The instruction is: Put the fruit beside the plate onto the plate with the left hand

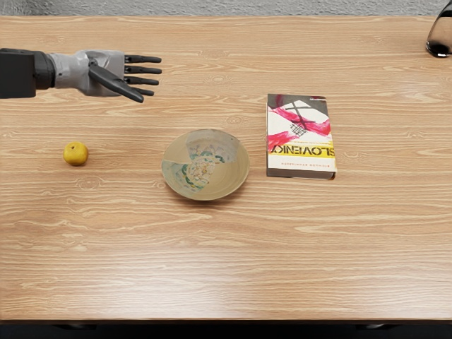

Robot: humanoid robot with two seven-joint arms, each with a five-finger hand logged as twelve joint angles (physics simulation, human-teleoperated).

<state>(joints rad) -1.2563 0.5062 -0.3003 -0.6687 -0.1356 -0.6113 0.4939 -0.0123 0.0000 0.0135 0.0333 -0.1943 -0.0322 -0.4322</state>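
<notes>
– Since you start at the upper left of the frame, how is the left hand point(131, 74)?
– It hangs over the table point(226, 268), its fingers point(145, 70) stretched straight and spread apart, pointing right, with the thumb angled down beneath them. It grips nothing.
– And the fruit?
– The fruit point(75, 153), small, round and yellow, sits on the wood at the left. It is lower in the frame than the hand, well apart from it, and off the plate.
– Where is the plate?
– At the centre, right of the fruit, with bare wood between them. The plate point(205, 164) is round and pale, with a mottled green and tan pattern.
– Further right?
– A book point(300, 135) lies flat near the plate without touching it, its cover white, pink and yellow. At the upper right corner a piece of a dark, shiny glass-like object shows; the right hand is out of view, so whether it is apart or closed I cannot tell
</notes>
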